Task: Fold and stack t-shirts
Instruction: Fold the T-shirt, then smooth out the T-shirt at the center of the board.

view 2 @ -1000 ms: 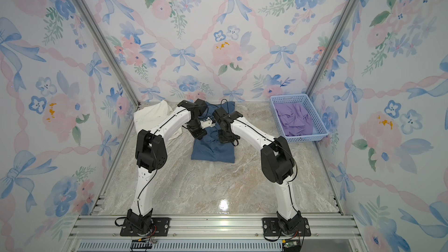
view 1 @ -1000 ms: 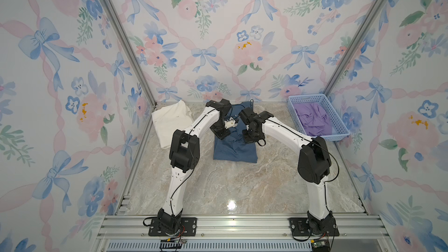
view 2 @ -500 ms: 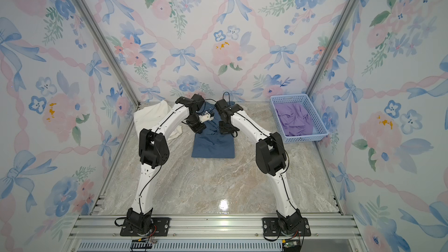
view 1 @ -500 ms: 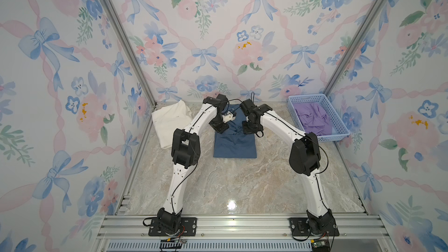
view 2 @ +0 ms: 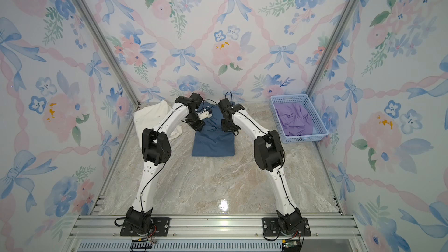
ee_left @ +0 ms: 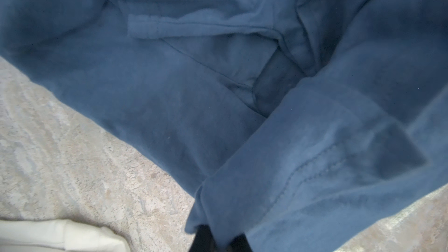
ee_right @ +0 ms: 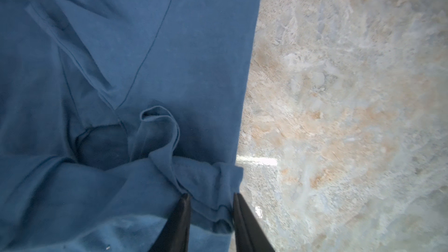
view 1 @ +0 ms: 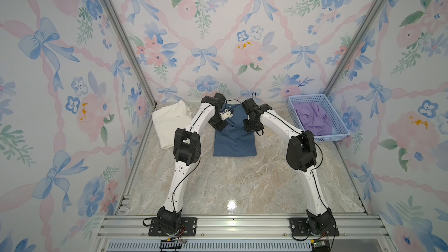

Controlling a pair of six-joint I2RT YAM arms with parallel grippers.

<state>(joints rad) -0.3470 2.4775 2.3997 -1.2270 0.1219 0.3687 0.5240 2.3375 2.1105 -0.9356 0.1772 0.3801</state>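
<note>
The slate-blue t-shirt (view 1: 235, 141) is soft, light and limp, so I judge it will sag, crease and slide on the smooth marble-patterned surface (view 1: 242, 180) rather than hold any shape. It is best taken by a doubled hem or a corner of the folded stack, pinching all layers at once, one hold on each side edge so that the fold stays square.

It lies flat as a narrow folded rectangle, well apart from the blue basket (view 1: 332, 138), on the basket's side toward the robot's left. The end nearer the robot is smooth. The end level with the basket is rumpled, with a sleeve hem and seams showing. The cream-white t-shirt (view 1: 169, 124) lies farther from the basket, beyond the blue one, loosely folded. A purple garment (view 1: 312, 120) fills the basket.

The right gripper (ee_right: 211, 219) sits at the shirt edge facing the basket, jaws parted with a bunched fold loosely between them. The left gripper (ee_left: 219, 241) is at the edge away from the basket. Cloth drapes over its tips, and I cannot tell whether it pinches.
</note>
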